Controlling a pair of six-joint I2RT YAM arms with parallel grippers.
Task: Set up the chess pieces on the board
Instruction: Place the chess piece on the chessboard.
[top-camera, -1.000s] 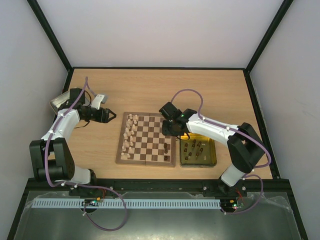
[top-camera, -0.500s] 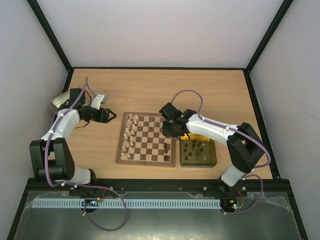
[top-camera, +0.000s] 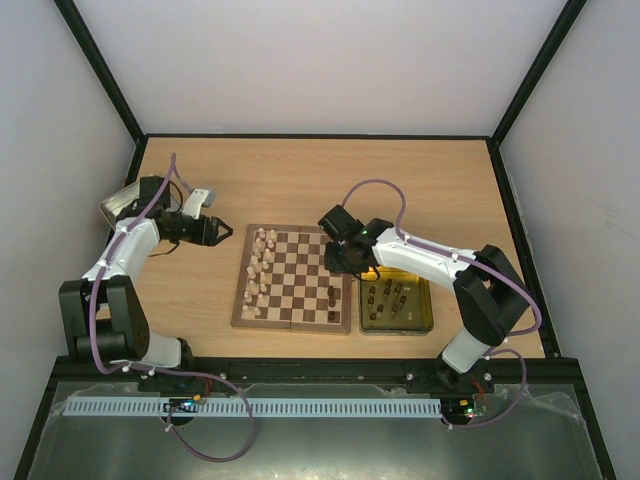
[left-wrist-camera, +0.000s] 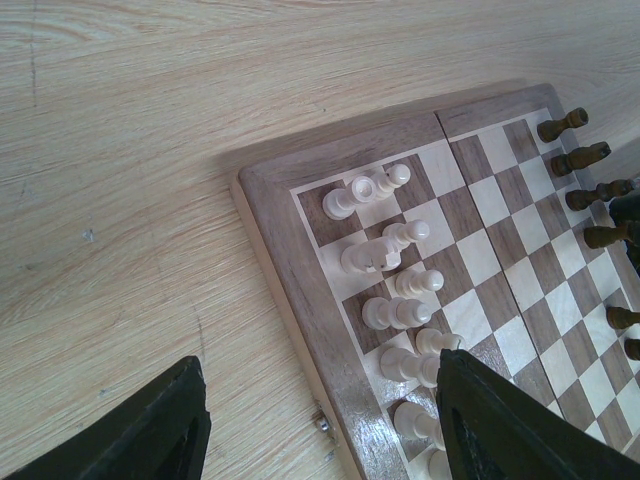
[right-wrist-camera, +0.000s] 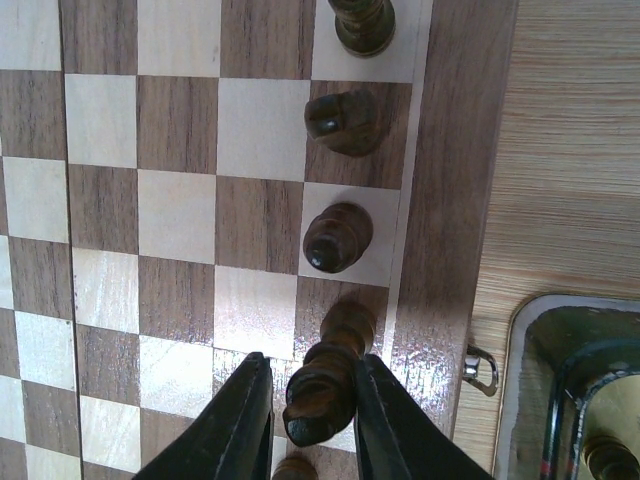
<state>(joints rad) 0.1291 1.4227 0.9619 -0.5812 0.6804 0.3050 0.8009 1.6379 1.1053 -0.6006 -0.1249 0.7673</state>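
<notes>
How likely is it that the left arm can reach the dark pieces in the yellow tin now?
Probably not: the yellow tin sits beyond the board, with the right arm in between.

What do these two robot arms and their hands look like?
Both the left arm and right arm have white shells with black joints and bases; a purple cable loops along each. The left hand and right hand each have two black tapered fingers.

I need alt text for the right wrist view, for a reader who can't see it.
Two fingers of the right pincer closely flank a dark chess piece at the edge column of the board; whether they grip it is unclear. Three more dark pieces stand farther along that column, and a tin shows partly on the table beside it.
</notes>
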